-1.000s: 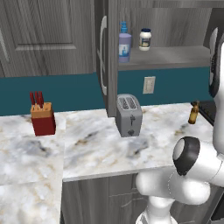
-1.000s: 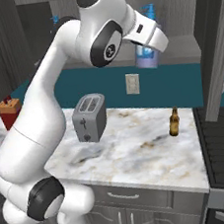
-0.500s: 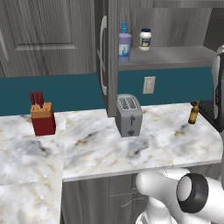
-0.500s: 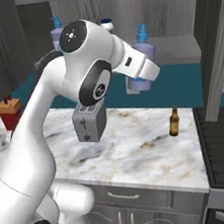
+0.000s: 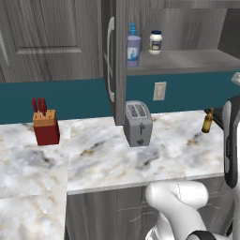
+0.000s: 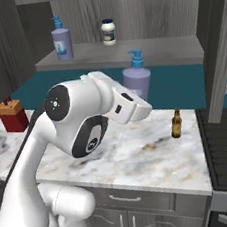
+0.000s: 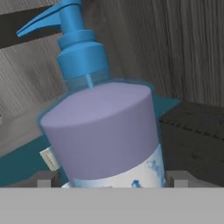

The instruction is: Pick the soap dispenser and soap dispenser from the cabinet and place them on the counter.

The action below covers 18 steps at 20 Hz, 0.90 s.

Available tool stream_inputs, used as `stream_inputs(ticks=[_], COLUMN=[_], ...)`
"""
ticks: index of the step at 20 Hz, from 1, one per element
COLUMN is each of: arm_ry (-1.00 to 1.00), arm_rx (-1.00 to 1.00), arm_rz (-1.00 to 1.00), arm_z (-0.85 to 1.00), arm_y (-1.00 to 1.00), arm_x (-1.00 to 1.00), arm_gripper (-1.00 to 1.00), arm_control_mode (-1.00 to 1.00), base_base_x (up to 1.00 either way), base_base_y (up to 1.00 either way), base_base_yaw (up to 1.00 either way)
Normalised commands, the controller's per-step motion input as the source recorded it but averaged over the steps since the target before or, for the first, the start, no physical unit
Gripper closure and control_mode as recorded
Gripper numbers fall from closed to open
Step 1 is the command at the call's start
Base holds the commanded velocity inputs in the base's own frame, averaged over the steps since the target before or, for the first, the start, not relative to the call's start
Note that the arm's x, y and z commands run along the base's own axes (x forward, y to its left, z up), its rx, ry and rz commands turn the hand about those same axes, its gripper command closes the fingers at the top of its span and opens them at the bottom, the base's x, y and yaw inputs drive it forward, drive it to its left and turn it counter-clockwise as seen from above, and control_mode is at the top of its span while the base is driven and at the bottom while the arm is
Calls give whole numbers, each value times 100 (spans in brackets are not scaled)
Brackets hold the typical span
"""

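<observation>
It was a home kitchen: a marbled counter (image 5: 108,164) held a toaster (image 5: 138,123) and knife block (image 5: 45,125) beneath a grey wall cabinet (image 5: 56,42), with a teal backsplash (image 5: 70,97), wall outlet (image 5: 159,91), and stove (image 6: 226,157) beside.

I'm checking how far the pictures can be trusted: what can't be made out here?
- Held soap dispenser: right base view, lower body hidden behind the gripper's hand; hand view, base hidden behind the gripper's grey body.
- Hand: its fingers are mostly hidden; contact with the bottle unclear.
- Shelf soap dispenser: label too small to read.
</observation>
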Motion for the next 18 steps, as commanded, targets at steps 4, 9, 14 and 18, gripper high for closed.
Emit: stream_inputs(ticks=[4, 9, 14, 18], arm_ry=[-17, -17, -17, -17], arm_rx=[0, 0, 0, -1], arm_rz=[-6, -6, -5, -4], arm_z=[-34, -34, -32, -29], arm_y=[19, 15, 16, 17], arm_x=[-43, -41, -38, -31], arm_gripper=[100, 100, 100, 100], arm_control_mode=[-100, -100, -100, -100], base_base_x=[0, 0, 0, 0], base_base_y=[0, 0, 0, 0], base_base_yaw=[0, 0, 0, 0])
